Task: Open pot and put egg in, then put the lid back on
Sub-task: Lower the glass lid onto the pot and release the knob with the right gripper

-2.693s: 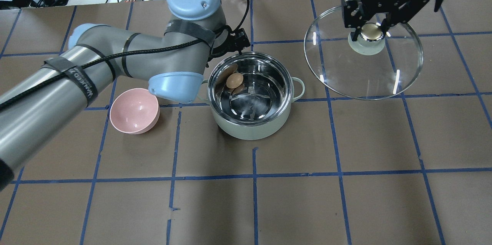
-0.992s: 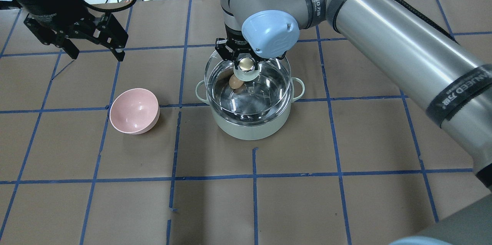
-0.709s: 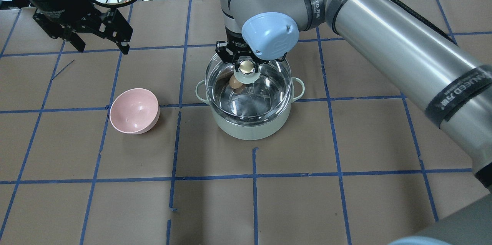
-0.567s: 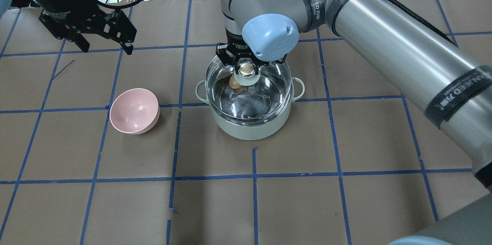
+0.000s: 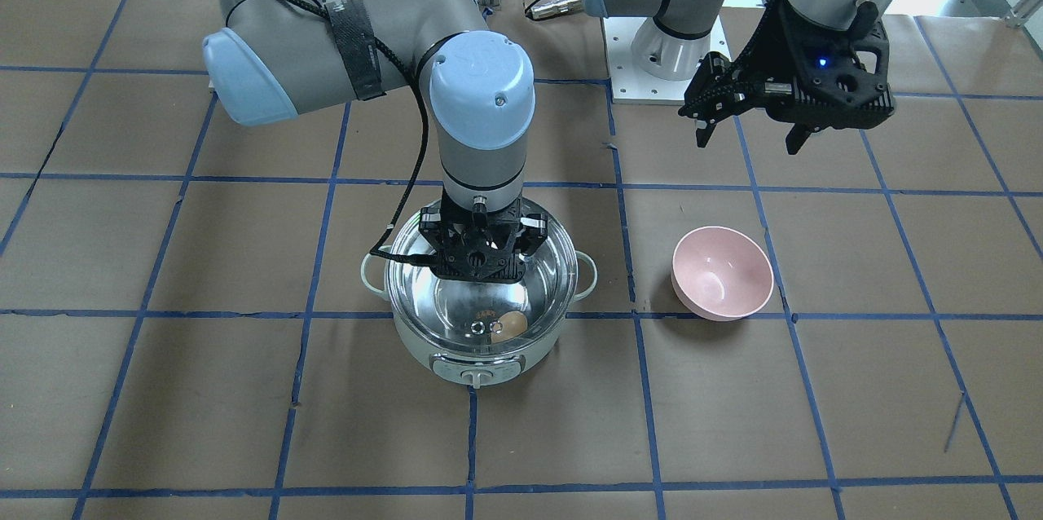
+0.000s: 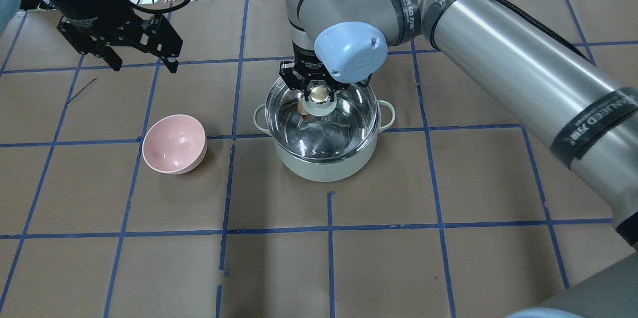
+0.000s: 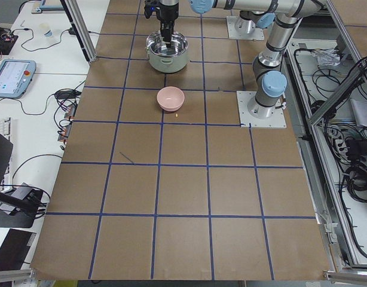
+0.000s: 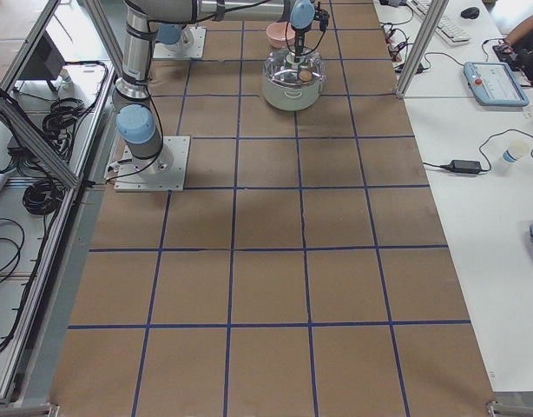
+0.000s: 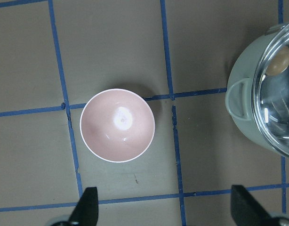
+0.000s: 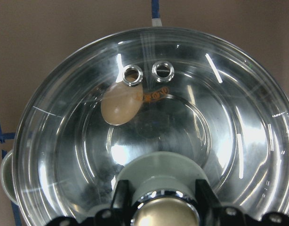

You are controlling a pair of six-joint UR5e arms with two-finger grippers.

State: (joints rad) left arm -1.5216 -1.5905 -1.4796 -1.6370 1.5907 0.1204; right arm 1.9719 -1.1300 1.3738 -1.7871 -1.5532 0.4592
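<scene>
Item 1. Pot (image 6: 324,163): mint-green body, steel inside, 2 side handles, dial on the side away from the robot. Stands upright near the middle of the table (image 6: 448,183), on brown paper crossed with blue tape lines.

Item 2. Egg (image 10: 120,104): 1, brown-tan. Lies on the pot's floor, toward the wall on the robot's left, seen through the glass.

Item 3. Lid (image 6: 349,123): clear glass, metal rim, pale green centre base, gold knob (image 6: 319,92), 2 vent rings (image 10: 132,74). Lies level over the pot's mouth, rim matching rim; whether it is fully seated cannot be told.

Item 4. Right gripper (image 6: 319,89): points straight down over the pot, fingers pressed against both sides of the knob, pinching it.

Item 5. Left gripper (image 6: 144,65): raised above the table's far left part, well apart from the pot, fingers spread wide with nothing between them.

Item 6. Bowl (image 6: 174,143): 1, pink, mouth up. Stands to the pot's left, near it but not touching, below the left gripper's camera.
</scene>
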